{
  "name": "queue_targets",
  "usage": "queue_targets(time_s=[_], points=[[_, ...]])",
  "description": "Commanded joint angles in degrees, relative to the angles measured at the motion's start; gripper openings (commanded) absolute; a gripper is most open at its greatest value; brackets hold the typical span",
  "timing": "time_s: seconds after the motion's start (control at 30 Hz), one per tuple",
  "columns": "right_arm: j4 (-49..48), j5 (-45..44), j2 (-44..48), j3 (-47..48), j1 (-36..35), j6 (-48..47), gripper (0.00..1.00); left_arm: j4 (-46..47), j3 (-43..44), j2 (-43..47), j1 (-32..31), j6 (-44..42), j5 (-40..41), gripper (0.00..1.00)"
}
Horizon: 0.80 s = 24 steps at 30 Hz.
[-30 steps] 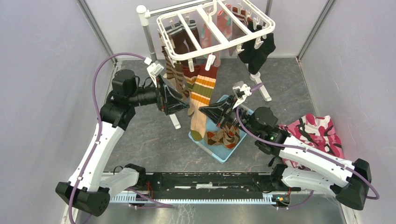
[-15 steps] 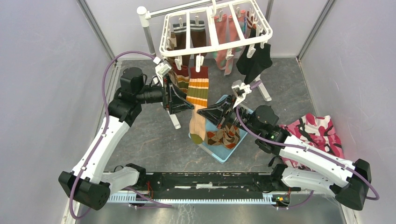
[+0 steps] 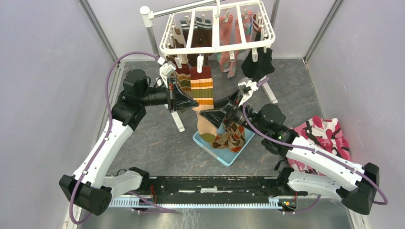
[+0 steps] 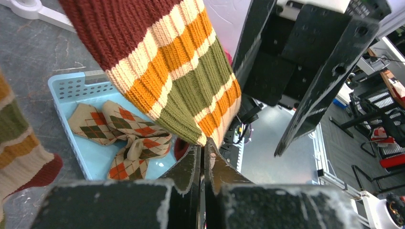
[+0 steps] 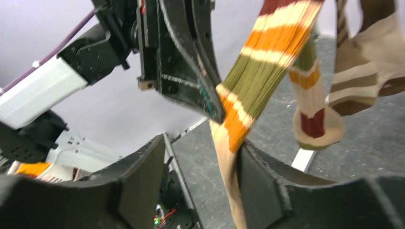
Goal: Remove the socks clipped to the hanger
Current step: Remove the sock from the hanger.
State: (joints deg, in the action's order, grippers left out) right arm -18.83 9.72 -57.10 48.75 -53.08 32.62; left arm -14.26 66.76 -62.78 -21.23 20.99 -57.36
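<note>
The white hanger (image 3: pixel 217 47) hangs at the back with several socks clipped to it: black (image 3: pixel 258 64), coral pink (image 3: pixel 227 28) and brown ones. An orange, olive and cream striped sock (image 3: pixel 202 88) hangs from a front clip, its beige foot reaching down to the basket. My left gripper (image 3: pixel 195 104) is shut, its tips pinching this sock's edge (image 4: pixel 191 95) at mid-length (image 4: pixel 204 147). My right gripper (image 3: pixel 217 113) is open around the same sock lower down (image 5: pixel 203 143). The beige part (image 5: pixel 229 167) lies against the right finger only.
A light blue basket (image 3: pixel 224 156) under the sock holds argyle socks (image 3: pixel 231 138). The grey pole stand (image 3: pixel 153 36) has a white foot (image 3: pixel 177 123) by my left gripper. A pink camouflage cloth heap (image 3: pixel 325 136) lies at the right.
My left gripper moved right to the striped sock and shut on its edge. My right gripper opened and let go of the sock. The hanger turned, its right end coming toward the arms.
</note>
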Motion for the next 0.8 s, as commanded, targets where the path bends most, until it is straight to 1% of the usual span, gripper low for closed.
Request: queue_targets(time_s=[0.0, 0.1, 0.27, 0.43, 0.67, 0.77], points=[[-1.19, -8.86, -0.59, 6.08, 0.09, -2.31, 0.65, 0.46, 1.75, 0.40, -1.89, 1.36, 1.09, 0.02], [-2.33, -12.01, -3.41, 8.63, 0.43, -3.82, 0.71, 0.44, 2.20, -0.11, -2.79, 2.31, 1.09, 0.02], [-7.12, -9.98, -9.37, 12.88, 1.93, -3.00, 0.75, 0.46, 3.45, -0.82, -3.98, 3.63, 1.19, 0.02], [-13.43, -9.85, -12.27, 12.39, 5.17, 0.36, 0.78, 0.46, 5.65, -1.48, -5.16, 4.73, 0.13, 0.02], [-24.38, -5.52, -16.10, 12.26, 8.31, 5.68, 0.76, 0.46, 7.56, -2.63, -6.93, 5.20, -0.34, 0.02], [-29.66, -3.23, -17.53, 11.80, 10.03, 9.83, 0.75, 0.90, 7.81, -2.72, -6.98, 5.58, -0.92, 0.02]])
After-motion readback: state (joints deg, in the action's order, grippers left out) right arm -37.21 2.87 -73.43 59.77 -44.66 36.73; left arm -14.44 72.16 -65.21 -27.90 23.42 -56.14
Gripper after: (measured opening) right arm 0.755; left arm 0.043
